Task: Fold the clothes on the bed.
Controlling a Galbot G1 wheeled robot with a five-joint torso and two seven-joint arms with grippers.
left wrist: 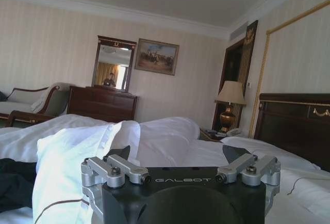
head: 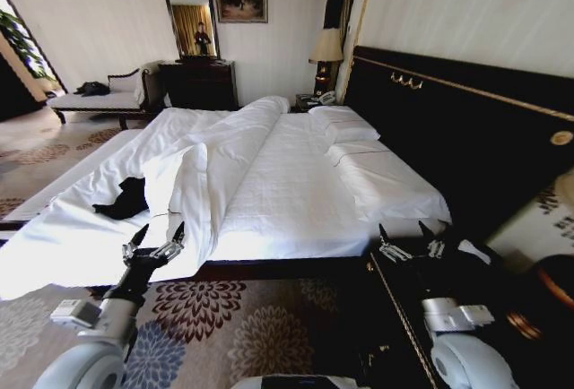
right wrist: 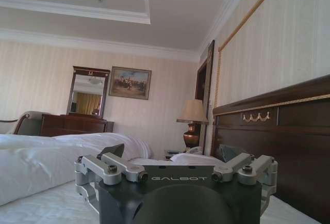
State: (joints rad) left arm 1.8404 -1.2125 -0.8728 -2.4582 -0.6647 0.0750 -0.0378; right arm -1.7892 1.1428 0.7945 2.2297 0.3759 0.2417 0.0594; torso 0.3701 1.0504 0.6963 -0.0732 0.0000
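T-shirt (head: 124, 199): black, crumpled, lying on the white sheet near the left front corner of the bed (head: 296, 183), just beside the bunched duvet (head: 211, 169). In the left wrist view it is showing as a dark patch (left wrist: 15, 182) at the frame's edge, partly hidden behind a fold of duvet (left wrist: 77, 157).

Left pincer (head: 154, 243): hovering at the bed's near edge, close to the T-shirt, fingers spread wide and holding nothing; its own camera is showing the open fingers (left wrist: 180, 164) against the bedding.

Right pincer (head: 411, 243): hovering by the bed's right front corner, near the headboard (head: 457, 120), fingers spread wide and empty (right wrist: 175, 162).

Head view is giving the whole layout: patterned carpet (head: 224, 317) lying open along the near bed edge, chaise (head: 103, 93) and dresser (head: 199, 84) standing side by side at the far wall. Wrist views are adding the ceiling and the lamp (right wrist: 192, 123) seen level across the mattress. Pillows (head: 345, 129) are resting against the headboard, well apart from the T-shirt.
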